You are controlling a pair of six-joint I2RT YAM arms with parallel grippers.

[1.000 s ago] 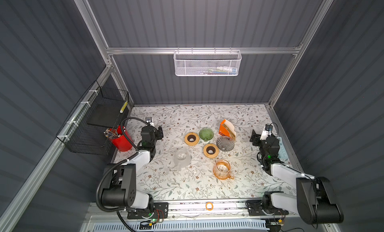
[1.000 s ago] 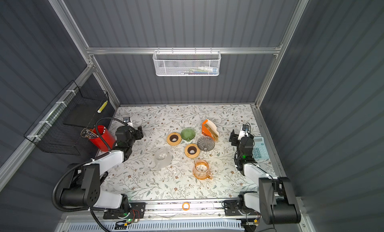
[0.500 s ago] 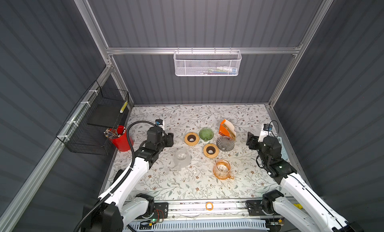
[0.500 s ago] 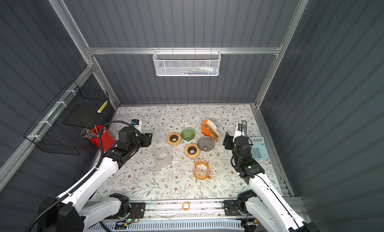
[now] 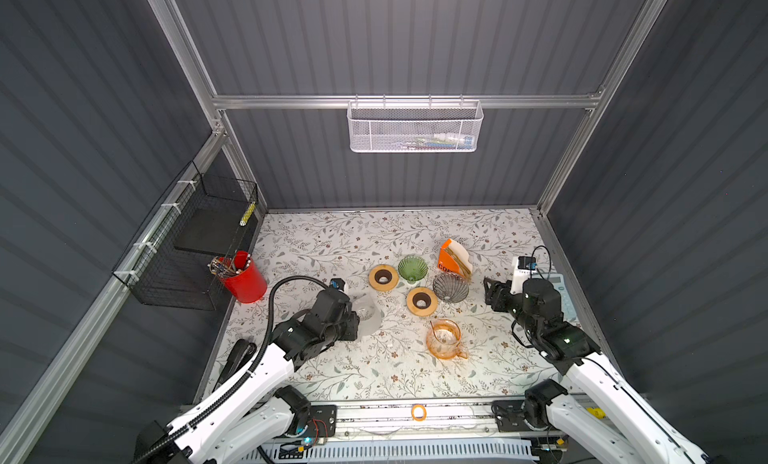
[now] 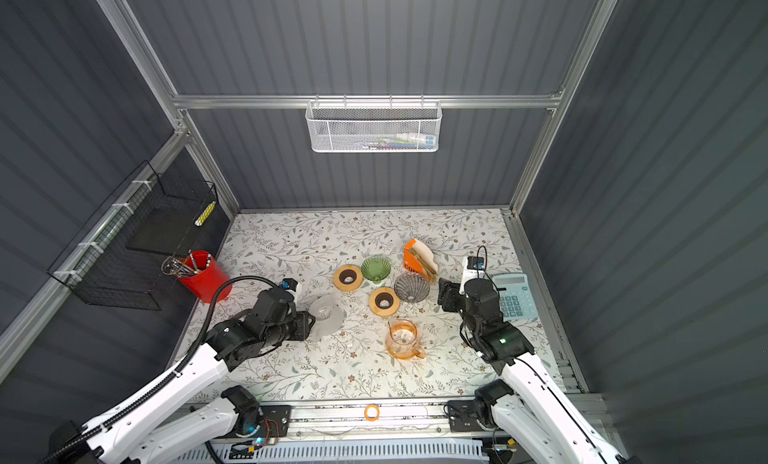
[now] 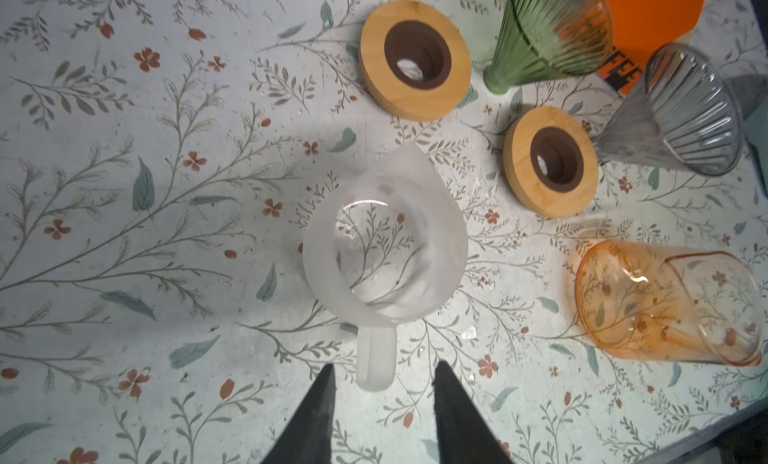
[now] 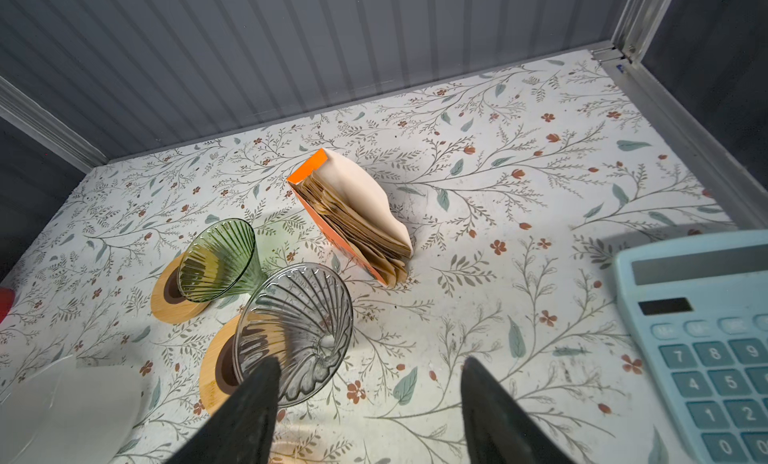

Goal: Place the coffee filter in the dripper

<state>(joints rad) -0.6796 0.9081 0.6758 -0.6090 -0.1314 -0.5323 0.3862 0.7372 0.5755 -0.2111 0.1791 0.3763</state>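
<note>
Both arms just reached out: left gripper [image 7: 385, 364], half-open, is nearing the handle of the frosted jug [image 7: 382, 250]. Right gripper [image 8: 370, 358], wide, faces the filters [image 8: 365, 208], none taken yet

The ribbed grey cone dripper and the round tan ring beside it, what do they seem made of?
Round tan ring: apparently matte wood, faint grain, dark brown inner collar. Ribbed grey cone dripper: likely smoked glass or clear plastic, glossy; the ring shows through it.
</note>
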